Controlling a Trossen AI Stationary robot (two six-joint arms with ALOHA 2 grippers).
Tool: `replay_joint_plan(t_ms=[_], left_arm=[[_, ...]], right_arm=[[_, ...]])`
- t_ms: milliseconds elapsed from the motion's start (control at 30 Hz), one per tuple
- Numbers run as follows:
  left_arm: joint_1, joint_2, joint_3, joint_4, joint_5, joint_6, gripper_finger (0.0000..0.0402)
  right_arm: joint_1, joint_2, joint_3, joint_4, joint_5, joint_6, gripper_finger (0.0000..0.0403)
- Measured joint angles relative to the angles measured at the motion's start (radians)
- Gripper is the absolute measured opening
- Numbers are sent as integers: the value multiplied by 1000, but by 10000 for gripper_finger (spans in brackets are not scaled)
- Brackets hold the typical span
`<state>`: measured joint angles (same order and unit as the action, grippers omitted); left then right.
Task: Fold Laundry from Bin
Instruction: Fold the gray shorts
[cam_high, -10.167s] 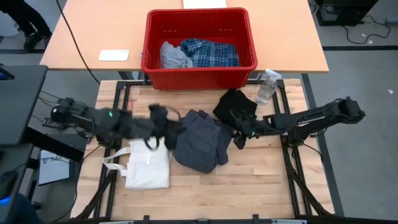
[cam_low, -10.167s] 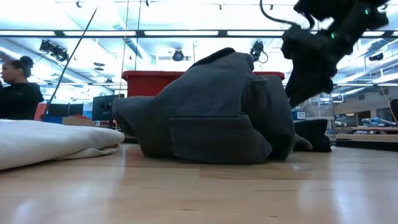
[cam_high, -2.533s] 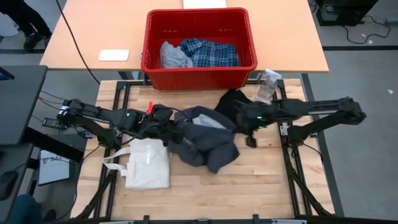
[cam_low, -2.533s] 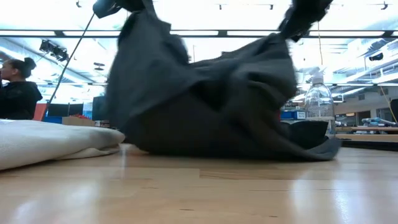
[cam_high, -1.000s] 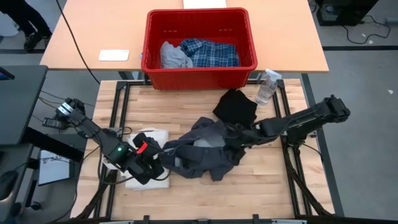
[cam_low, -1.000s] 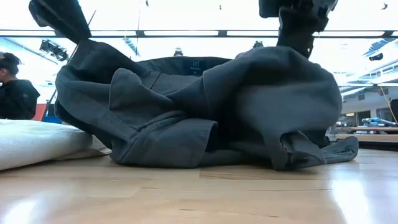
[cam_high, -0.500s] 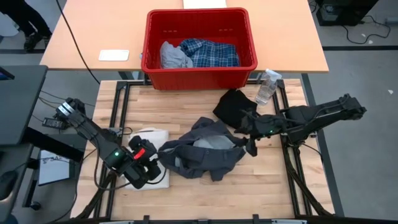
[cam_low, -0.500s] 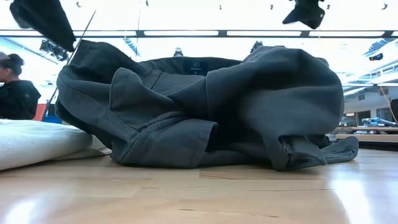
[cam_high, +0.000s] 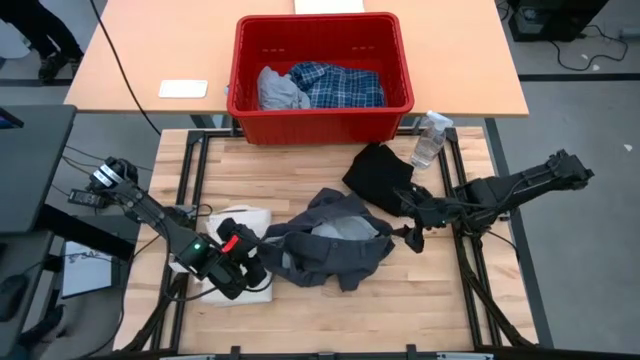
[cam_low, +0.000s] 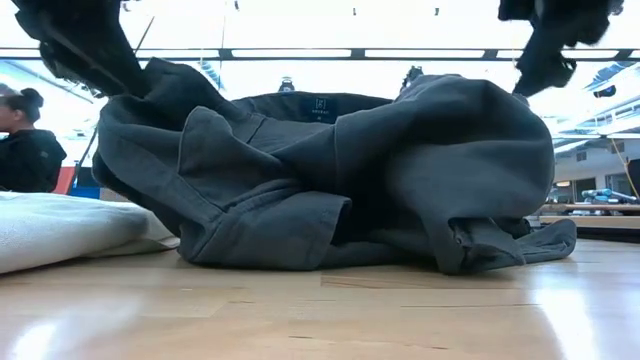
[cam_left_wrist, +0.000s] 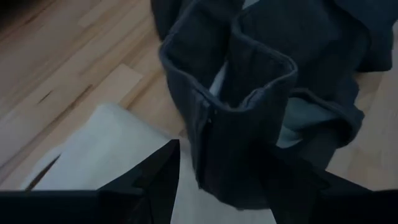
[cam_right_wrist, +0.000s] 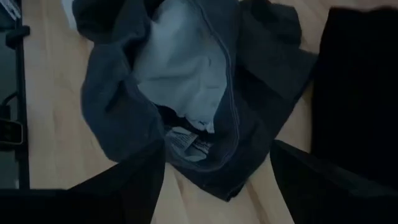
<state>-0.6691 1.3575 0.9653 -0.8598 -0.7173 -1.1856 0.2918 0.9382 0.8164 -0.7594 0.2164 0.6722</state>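
One crumpled dark grey garment (cam_high: 325, 240) lies mid-desk. The left gripper (cam_high: 250, 268) is part open at its left edge beside a cream canvas tote (cam_high: 240, 222); the right gripper (cam_high: 414, 237), spread, hangs just off its right edge. Two garments sit in the red slotted bin (cam_high: 320, 110).

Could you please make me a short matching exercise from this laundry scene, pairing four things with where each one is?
Things:
1. plaid shirt
2. water bottle
3. cream tote bag
4. dark grey garment

Places:
A. under the left gripper, at the table's left side
B. inside the red bin
C. crumpled at the middle of the table
D. by the table's far right corner, near the black T-shirt

Pairs: 1-B, 2-D, 3-A, 4-C
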Motion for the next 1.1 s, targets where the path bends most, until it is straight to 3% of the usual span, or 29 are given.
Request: replay_joint_plan(t_ms=[300,400,633,767,900,1100], left_arm=[[67,0,0,43,61,142,157],[80,0,0,49,87,162,133],[121,0,0,49,189,245,77],[151,0,0,48,226,287,34],[172,0,0,47,243,292,11],[189,-12,0,46,245,311,9]], right_arm=[[100,-75,-296,228,-30,-24,293],[108,-75,-361,335,26,-44,293],[58,-75,-388,535,60,-190,285],[18,-64,-388,596,-9,-278,266],[-22,-40,-388,624,-58,-336,203],[-104,-1,-388,624,-202,-369,29]])
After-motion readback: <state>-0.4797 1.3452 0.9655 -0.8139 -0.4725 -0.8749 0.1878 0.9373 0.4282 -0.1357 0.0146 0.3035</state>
